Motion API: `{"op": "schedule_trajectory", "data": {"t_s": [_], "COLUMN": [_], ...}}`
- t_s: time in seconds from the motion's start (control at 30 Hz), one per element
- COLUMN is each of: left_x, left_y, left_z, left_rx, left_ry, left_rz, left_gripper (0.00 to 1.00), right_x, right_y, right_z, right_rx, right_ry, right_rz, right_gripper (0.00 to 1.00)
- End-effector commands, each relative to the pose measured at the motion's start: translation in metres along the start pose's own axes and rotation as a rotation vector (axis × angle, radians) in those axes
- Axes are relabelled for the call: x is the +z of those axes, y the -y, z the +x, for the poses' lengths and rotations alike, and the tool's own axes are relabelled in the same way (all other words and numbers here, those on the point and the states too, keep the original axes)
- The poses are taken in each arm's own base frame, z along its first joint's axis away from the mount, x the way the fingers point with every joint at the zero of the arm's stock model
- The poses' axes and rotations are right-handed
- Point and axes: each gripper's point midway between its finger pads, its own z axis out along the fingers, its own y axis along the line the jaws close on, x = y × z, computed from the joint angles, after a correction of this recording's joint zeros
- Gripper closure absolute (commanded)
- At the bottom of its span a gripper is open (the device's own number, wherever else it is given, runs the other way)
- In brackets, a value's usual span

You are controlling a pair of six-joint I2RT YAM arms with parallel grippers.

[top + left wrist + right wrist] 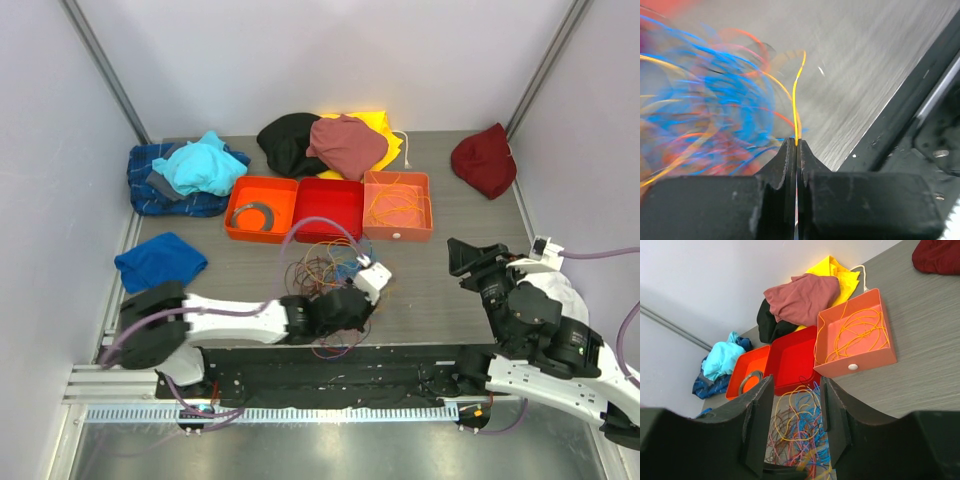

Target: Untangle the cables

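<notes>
The cables [322, 268] lie as a loose tangle of blue, red, orange and yellow wires on the grey table in front of the trays. In the left wrist view the tangle [715, 100] is blurred at the left. My left gripper [797, 142] is shut on a single yellow-orange cable [794, 100] that rises from its tips. From above, the left gripper [350, 305] sits at the tangle's near right edge. My right gripper [458, 258] hovers open to the right, apart from the wires. In its wrist view the right gripper [796, 385] frames the tangle [800, 425] with nothing between its fingers.
Three trays stand behind the tangle: an orange tray [262, 236] holding a grey ring, a red tray [328, 236], and a salmon tray [398, 236] with orange wires. Clothes lie round the back and left, including a blue cloth [160, 262]. The black table edge [920, 100] runs close by.
</notes>
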Motion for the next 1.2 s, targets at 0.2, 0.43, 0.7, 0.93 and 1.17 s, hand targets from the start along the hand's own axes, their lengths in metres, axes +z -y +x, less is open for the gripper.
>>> {"op": "schedule_trajectory", "data": {"t_s": [0.2, 0.43, 0.7, 0.93, 1.17], "left_x": [-0.205, -0.280, -0.306, -0.304, -0.280], "left_y": [-0.096, -0.113, -0.108, -0.111, -0.112], "left_z": [-0.155, -0.230, -0.300, -0.304, -0.285], "left_rx": [-0.200, -0.170, -0.099, -0.082, -0.072], "left_ry": [0.429, 0.513, 0.583, 0.580, 0.530], "left_rz": [-0.310, -0.379, -0.423, -0.461, -0.470], "left_gripper": [1.00, 1.00, 1.00, 1.00, 1.00], "right_x": [0.018, 0.036, 0.048, 0.045, 0.041], "right_y": [-0.011, -0.048, -0.099, -0.116, -0.113], "right_z": [0.053, 0.097, 0.142, 0.165, 0.128], "right_rx": [-0.157, -0.243, -0.337, -0.360, -0.239], "right_ry": [-0.092, -0.167, -0.274, -0.349, -0.243], "right_rz": [0.028, -0.061, -0.209, -0.297, -0.286], "right_gripper": [0.52, 0.52, 0.48, 0.46, 0.47]}}
